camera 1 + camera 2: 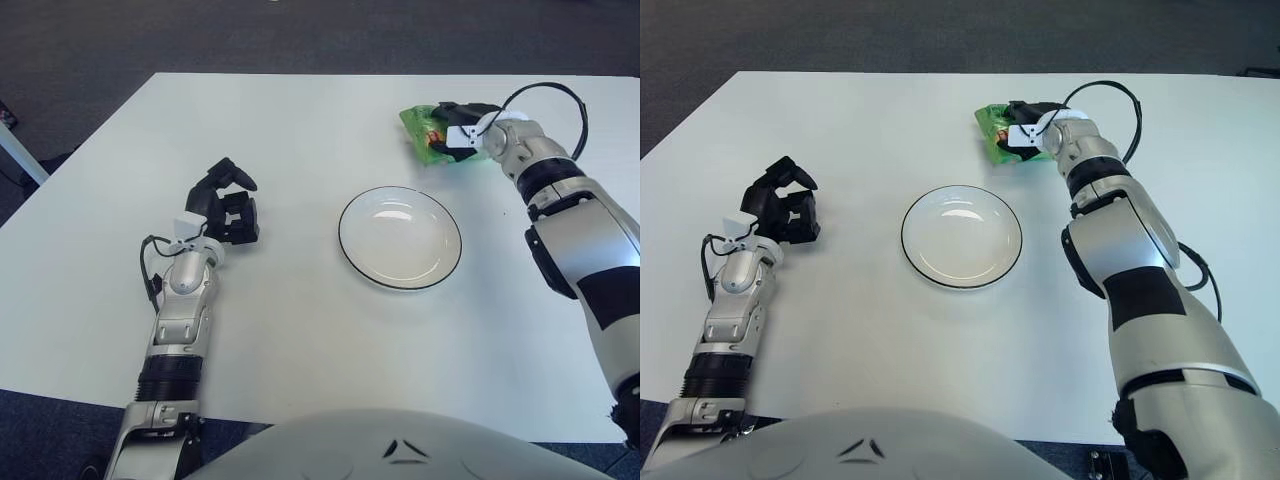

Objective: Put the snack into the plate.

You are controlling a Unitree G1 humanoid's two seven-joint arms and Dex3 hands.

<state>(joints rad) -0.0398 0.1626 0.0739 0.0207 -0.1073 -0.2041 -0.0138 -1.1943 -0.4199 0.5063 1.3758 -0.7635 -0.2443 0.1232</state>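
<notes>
White table (300,340) fills most of the frame, with dark carpet showing along the top and at the lower corners. Near the middle, slightly right, sits 1 plate (400,237), round, white with a dark rim, and holding nothing. The snack (423,133), a green crinkled bag, is in the upper right of the frame, beyond the plate and well apart from it. The right hand (458,128) is on the bag's near-right side with its dark fingers curled over the top of it; the bag looks bunched under them, so this reads as a grasp taken from above, the sort that lets a soft packet be lifted without sliding. Whether the bag is clear of the table cannot be told. From there the carry to the plate would run toward the frame's centre, short and unobstructed. The left hand (228,203) shows at the left of the frame, well left of the plate, fingers curled and holding nothing, idle and out of that path.
</notes>
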